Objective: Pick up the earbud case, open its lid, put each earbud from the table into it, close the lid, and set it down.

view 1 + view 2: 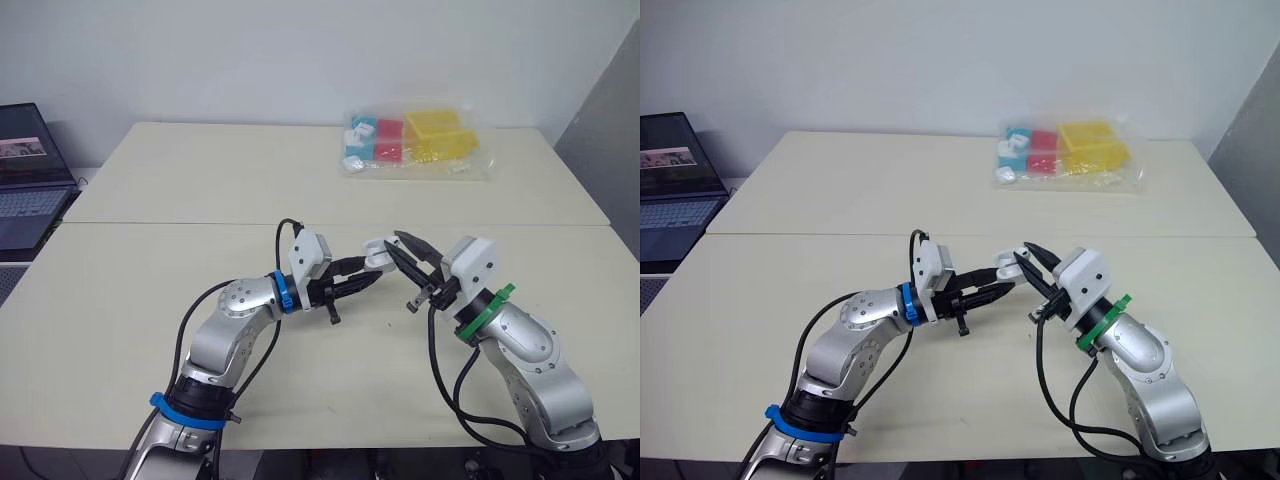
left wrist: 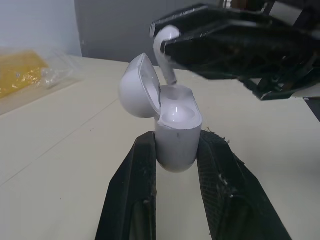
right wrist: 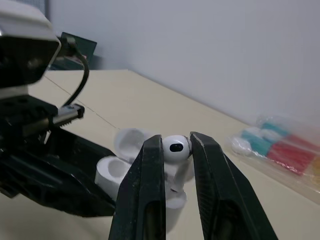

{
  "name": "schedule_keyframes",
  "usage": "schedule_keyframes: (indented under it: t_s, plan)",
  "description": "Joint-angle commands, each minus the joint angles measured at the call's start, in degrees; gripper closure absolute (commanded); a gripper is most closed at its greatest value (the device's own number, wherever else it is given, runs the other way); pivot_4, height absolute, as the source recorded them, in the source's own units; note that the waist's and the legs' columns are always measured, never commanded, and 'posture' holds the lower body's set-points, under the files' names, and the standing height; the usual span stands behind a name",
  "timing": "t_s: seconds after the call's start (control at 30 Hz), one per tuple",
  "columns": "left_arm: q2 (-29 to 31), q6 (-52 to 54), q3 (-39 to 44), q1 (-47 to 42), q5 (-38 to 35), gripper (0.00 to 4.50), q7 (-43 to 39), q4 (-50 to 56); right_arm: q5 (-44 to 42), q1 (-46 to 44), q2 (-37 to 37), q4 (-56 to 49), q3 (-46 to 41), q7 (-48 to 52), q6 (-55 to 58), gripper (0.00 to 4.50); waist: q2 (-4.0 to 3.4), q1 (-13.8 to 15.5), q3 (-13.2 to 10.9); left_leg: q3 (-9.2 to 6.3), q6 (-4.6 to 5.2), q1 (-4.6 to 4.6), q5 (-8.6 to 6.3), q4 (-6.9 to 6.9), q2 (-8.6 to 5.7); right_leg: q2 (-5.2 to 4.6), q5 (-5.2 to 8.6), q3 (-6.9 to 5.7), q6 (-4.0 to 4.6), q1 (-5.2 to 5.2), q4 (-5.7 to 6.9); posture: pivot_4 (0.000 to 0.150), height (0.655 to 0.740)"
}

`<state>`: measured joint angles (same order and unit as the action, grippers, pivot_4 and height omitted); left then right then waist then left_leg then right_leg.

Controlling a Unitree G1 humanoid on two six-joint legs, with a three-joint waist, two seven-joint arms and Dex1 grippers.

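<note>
Left pincer (image 2: 176, 144): both black fingers pressed against the sides of the earbud case (image 2: 175, 132), clamping its lower body. Case upright in the wrist view and held clear of the counter (image 1: 150, 200), over the near half and between the two arms.

Lid (image 2: 137, 87): hinged open, tipped back to one side, hollow interior visible.

Right pincer (image 3: 175, 142): pinching one white earbud (image 3: 175, 147) by its head, fingers closed tight on either side. Dark sensor spot on the head faces the wrist camera. Stem points down toward the open mouth of the case. Stem tip is at or just inside the rim; cannot tell if it is touching the socket.

Case interior: a rounded white shape sits in the nearer socket. Cannot tell if it is a seated earbud or the bare cavity.

The two pincers meet tip to tip in the head views, the right one held about level over the left.

Surroundings: clear plastic bag (image 1: 415, 140) of yellow, red and teal boxes at the counter's far side, well apart from the arms. Open laptop (image 1: 30, 180) beyond the left edge.
</note>
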<state>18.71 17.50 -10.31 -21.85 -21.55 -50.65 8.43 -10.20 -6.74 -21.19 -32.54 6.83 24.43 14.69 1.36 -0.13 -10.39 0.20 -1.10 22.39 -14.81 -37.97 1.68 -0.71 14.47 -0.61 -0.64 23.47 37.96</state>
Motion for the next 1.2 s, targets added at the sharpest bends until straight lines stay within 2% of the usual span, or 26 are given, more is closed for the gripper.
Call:
schedule_keyframes:
  t_s: [0.03, 0.8, 1.17, 1.2]
  plan:
    - [0.0, 0.0, 0.8, -1.0, -1.1, 3.72, 0.0, 2.3, 0.0, 0.0, 0.9, -1.6, 0.3, 0.0, -1.7, 4.1, 0.0, 0.0, 0.0, -0.01, 0.0, 0.0, 0.0, 0.0, 0.0, 0.0, 0.0, -0.01, 0.0, 0.0, 0.0, 0.15, 0.74]
    - [0.0, 0.9, 1.2, -1.0, -1.9, 3.72, 0.2, 3.2, 2.0, 1.8, 3.6, 0.0, 0.8, -1.5, -2.1, 4.1, 0.0, 0.0, 0.0, -0.01, 0.0, 0.0, 0.0, 0.0, 0.01, -0.01, 0.0, 0.0, 0.0, 0.0, 0.01, 0.15, 0.74]
    - [-0.4, 1.2, 1.5, -1.3, -2.2, 3.72, 0.6, 3.6, -1.1, 2.4, 5.1, -1.6, 1.1, -0.9, 0.0, 4.1, 0.0, 0.0, 0.0, -0.03, 0.0, 0.0, 0.0, 0.0, 0.02, -0.01, 0.0, -0.01, 0.0, 0.0, 0.01, 0.15, 0.74]
    - [-0.4, 1.1, 1.5, -1.3, -2.2, 3.72, 0.6, 3.7, -1.4, 2.5, 5.2, -1.7, 1.0, -0.8, 0.2, 3.35, 0.0, 0.0, 0.0, -0.02, 0.0, 0.0, 0.0, 0.0, 0.02, -0.01, 0.0, -0.01, 0.0, 0.0, 0.01, 0.15, 0.74]
